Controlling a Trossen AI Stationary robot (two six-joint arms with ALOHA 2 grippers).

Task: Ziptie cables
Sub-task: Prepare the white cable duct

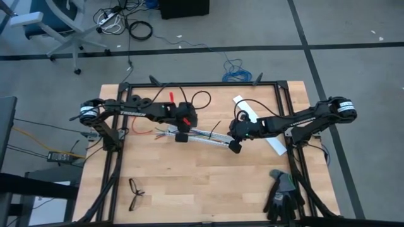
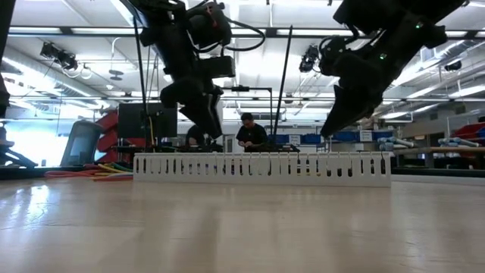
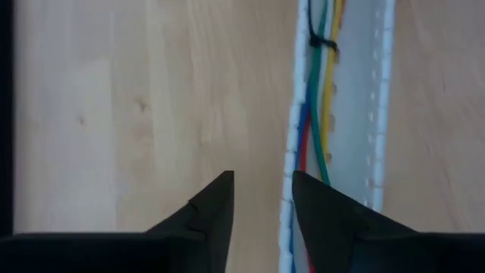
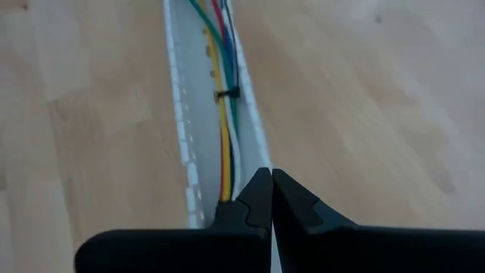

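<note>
— Now, which step is judged to be in hand?

— A tie is already cinched round the cables (image 3: 318,98), so a release is judged. The left gripper (image 3: 261,199) is held over the left end of the white slotted strip (image 1: 202,137), its fingers parted narrowly with nothing between them.

— And to the right?

— The right gripper (image 4: 270,199) is kept shut and empty above the strip's right end.

— What is called for next?

— Probably another black ziptie (image 4: 227,94) must be fetched and looped farther along.

— How are the cables seen?

— Yellow, green, red, blue and white strands are laid inside the strip, mid-table, pinched together at the tie.
</note>
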